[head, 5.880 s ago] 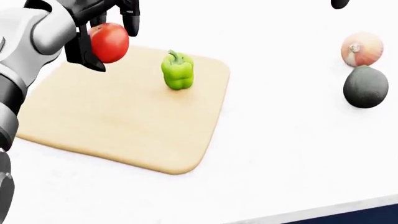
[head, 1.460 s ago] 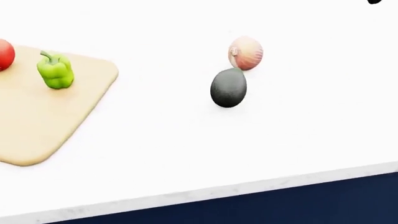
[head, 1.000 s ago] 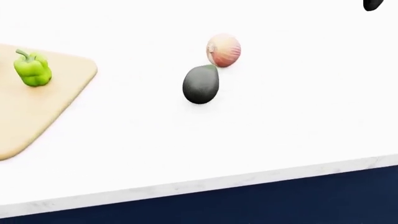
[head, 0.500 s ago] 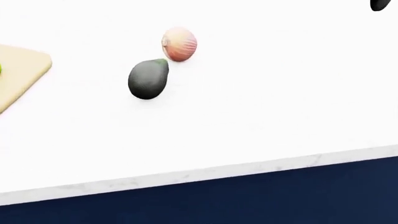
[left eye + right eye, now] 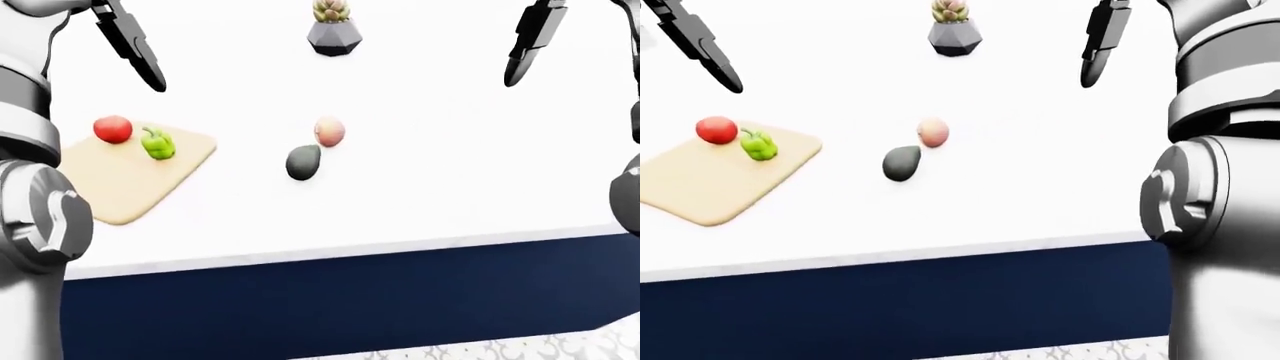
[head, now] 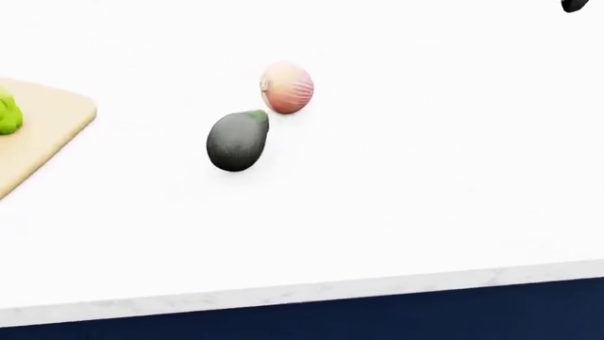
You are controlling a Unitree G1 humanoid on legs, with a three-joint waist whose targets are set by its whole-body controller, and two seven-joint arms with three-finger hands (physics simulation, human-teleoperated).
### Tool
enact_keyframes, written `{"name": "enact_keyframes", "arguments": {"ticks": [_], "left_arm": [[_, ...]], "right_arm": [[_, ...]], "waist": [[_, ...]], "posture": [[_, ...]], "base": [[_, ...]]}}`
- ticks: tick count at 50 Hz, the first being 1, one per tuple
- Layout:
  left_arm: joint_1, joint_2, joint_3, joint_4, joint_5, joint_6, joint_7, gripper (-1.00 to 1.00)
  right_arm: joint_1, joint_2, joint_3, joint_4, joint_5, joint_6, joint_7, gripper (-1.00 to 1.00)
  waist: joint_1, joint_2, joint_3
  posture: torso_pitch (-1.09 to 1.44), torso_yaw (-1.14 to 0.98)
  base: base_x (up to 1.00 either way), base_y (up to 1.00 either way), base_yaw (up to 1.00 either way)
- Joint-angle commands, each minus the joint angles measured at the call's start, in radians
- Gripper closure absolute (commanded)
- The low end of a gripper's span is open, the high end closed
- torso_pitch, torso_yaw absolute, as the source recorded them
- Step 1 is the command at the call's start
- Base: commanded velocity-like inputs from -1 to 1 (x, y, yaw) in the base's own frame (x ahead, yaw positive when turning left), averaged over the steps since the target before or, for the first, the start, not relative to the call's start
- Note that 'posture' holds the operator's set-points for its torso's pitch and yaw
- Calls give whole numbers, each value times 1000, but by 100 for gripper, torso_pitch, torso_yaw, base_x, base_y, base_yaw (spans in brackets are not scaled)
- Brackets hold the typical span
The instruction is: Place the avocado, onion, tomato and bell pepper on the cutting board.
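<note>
the tomato (image 5: 113, 129) and the bell pepper (image 5: 157, 143) sit on the cutting board (image 5: 130, 178) at the left of the left-eye view, close together near its upper edge. the avocado (image 6: 237, 141) and the onion (image 6: 287, 87) lie on the bare white worktop (image 6: 406, 177) to the right of the board, well apart from it, the onion just above and right of the avocado and about touching its stem end.

both hands hang high over the worktop, far from any food. the left hand (image 5: 130, 43) at the upper left shows dark straight fingers with nothing between them, so it reads as released. the right hand (image 5: 528, 39) at the upper right is likewise empty with fingers extended.

the avocado looks firm and egg-shaped with a dull skin, likely moderate in weight and prone to rolling along its long axis; it seems best taken across its wider belly from above. the onion is round, with a smooth papery skin that may slip; fingers should straddle its middle. since the two sit so close, closing on one could nudge the other away.

a small potted plant (image 5: 332, 30) stands at the top centre, clear of the work.
</note>
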Motion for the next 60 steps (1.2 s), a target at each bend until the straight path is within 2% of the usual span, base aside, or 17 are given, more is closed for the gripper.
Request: {"name": "enact_keyframes", "arguments": {"ticks": [1, 3, 10, 12, 13, 14, 17, 26, 27, 28, 30, 31, 37, 44, 50, 52, 60], "left_arm": [[-33, 9, 9, -30, -14, 0, 15, -100], [-35, 9, 9, -30, -14, 1, 14, -100], [-36, 11, 9, -30, -15, 1, 11, -100], [-36, 11, 8, -30, -14, 1, 12, -100], [-36, 11, 9, -30, -14, 1, 12, -100], [-36, 11, 8, -30, -14, 1, 12, -100], [-38, 12, 8, -29, -12, 1, 12, -100], [-41, 12, 8, -29, -11, 4, 13, -100], [-41, 12, 9, -29, -11, 4, 12, -100], [-41, 13, 9, -29, -11, 4, 12, -100], [-39, 14, 9, -29, -11, 4, 13, -100], [-38, 15, 9, -30, -11, 2, 13, -100], [-25, 18, 12, -30, -15, 0, 17, -100], [-29, 19, 15, -31, -24, -34, 20, -100], [-19, 13, 13, -31, -25, -43, 24, -100], [-21, 6, 8, -33, -24, -37, -9, -100], [23, -4, 18, -35, -46, -62, 3, -100]], "right_arm": [[-35, -6, -9, -33, 16, -6, -14, -100], [-37, -6, -9, -33, 17, -6, -13, -100], [-40, -5, -10, -33, 19, -5, -8, -100], [-40, -5, -10, -33, 20, -5, -8, -100], [-39, -5, -9, -33, 19, -6, -9, -100], [-40, -4, -9, -33, 19, -6, -9, -100], [-41, -5, -9, -32, 19, -6, -9, -100], [-46, -2, -12, -33, 23, -1, -5, -100], [-47, -1, -11, -33, 23, 0, -10, -100], [-47, -1, -10, -33, 22, 1, -13, -100], [-48, 1, -11, -32, 22, 1, -19, -100], [-48, 3, -10, -32, 21, 2, -23, -100], [-41, 16, -11, -35, 31, -5, -30, -100], [-46, 37, 3, -28, 10, 14, -83, -100], [-49, 55, -3, -29, 18, 17, -66, -100], [-51, 62, 12, -26, 1, 18, -70, -100], [-47, 134, 10, -23, 5, 45, -117, -100]], "waist": [[-6, 3, -34], [-10, 0, -31], [-7, -64, -21], [-1, -94, -24], [4, -117, -28], [8, -154, -38], [11, -141, -31], [16, -78, -30], [10, -73, -18], [-9, -58, -11], [-27, 0, -27], [-25, -43, -8], [-2, -87, -15], [3, -90, -20], [2, -85, -19], [1, -83, -19], [-6, -75, -19]], "posture": [[0, 0], [0, 0], [0, 0], [0, 0], [0, 0], [0, 0], [0, 0], [0, 0], [0, 0], [0, 0], [0, 0], [0, 0], [0, 0], [0, 0], [0, 0], [0, 0], [0, 0]], "base": [[12, 0, 0], [12, 0, 0], [11, 0, 0], [11, 0, 0], [11, 1, 0], [11, 0, 0], [11, 1, 0], [8, 6, 0], [0, 0, 0], [0, 0, 0], [0, 0, 0], [0, 0, 0], [0, 0, 0], [0, 0, 0], [0, 0, 0], [0, 0, 0], [0, 0, 0]]}}
